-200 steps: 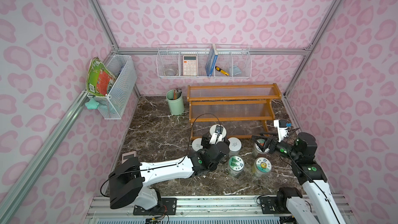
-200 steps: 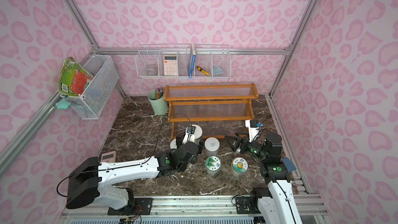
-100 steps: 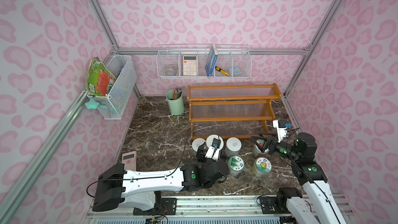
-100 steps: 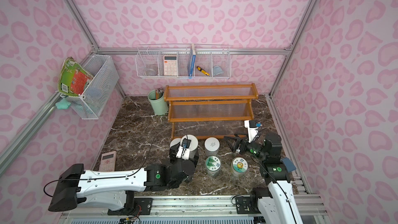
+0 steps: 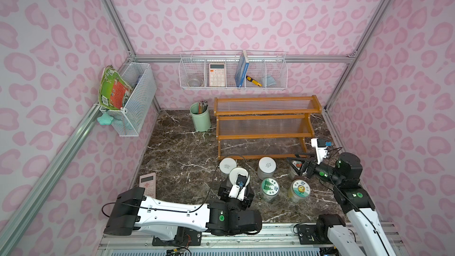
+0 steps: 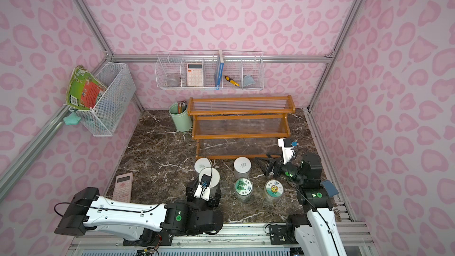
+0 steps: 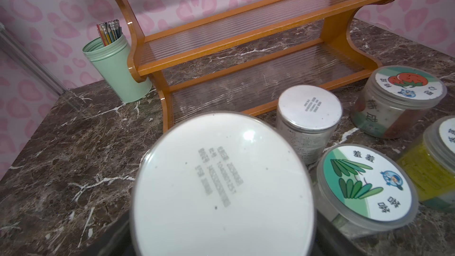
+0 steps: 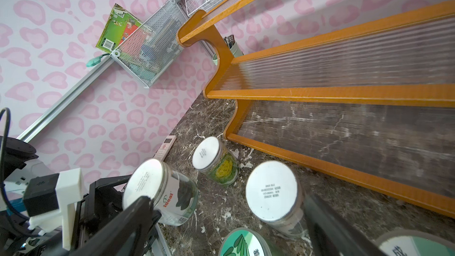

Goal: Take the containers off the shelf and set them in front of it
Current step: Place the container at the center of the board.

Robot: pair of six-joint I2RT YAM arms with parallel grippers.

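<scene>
Now, all six jars (image 6: 242, 166) are off the shelf (image 5: 266, 113), five set down on the dark marble counter (image 5: 177, 148) and the sixth still held in the left claw, grouped in the lower middle of both top views, just in front of the shelf's bottom rail. The left claw (image 5: 237, 182) is clamped on a white-lidded jar (image 7: 221, 185); its lid fills the lower centre of the left wrist view, with dark fingers (image 7: 113, 240) flanking it at the bottom edge. Whether its base touches the counter I cannot tell. Just above it in a top view, by the shelf's left foot, stands a second white-lidded jar (image 5: 227, 165), and a third white-lidded jar (image 5: 266, 166) stands to the right of both, apart from them. Below that one sit the leaf-lidded jar (image 5: 270, 187) and, to its right, the sunflower-lidded jar (image 5: 300, 188), near each other but not touching. The tomato-lidded jar (image 7: 403, 87) stands upright at the right end of the row by the shelf. The right claw (image 5: 296, 165) is spread wide and grasps nothing; in a top view it hangs over the tomato-lidded jar. A mint-green pencil cup (image 5: 200, 119) stands by the shelf's upper left corner, and a pink calculator (image 5: 147, 183) lies at the counter's left edge.
</scene>
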